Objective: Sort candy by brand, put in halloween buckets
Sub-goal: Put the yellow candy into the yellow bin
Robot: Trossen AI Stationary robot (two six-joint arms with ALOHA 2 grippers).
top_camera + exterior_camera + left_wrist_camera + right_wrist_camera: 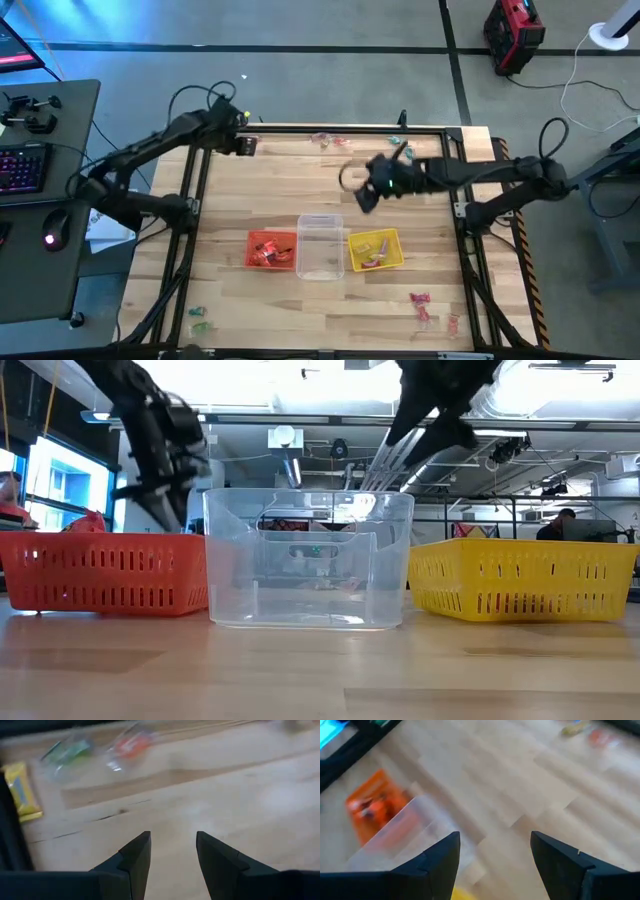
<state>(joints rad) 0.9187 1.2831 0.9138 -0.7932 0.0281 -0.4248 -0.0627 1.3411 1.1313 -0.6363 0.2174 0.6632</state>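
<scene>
Above table centre, right pincer open, empty; left pincer open.

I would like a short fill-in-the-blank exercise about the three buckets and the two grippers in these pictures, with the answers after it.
1. The clear bucket stands between the orange bucket and the ____ one.
2. The fingers of the left gripper hold ____.
3. The right gripper hangs above the table with its fingers ____.
4. The pink candy lies in the ____ bucket.

Answers: yellow; nothing; open; yellow
</scene>
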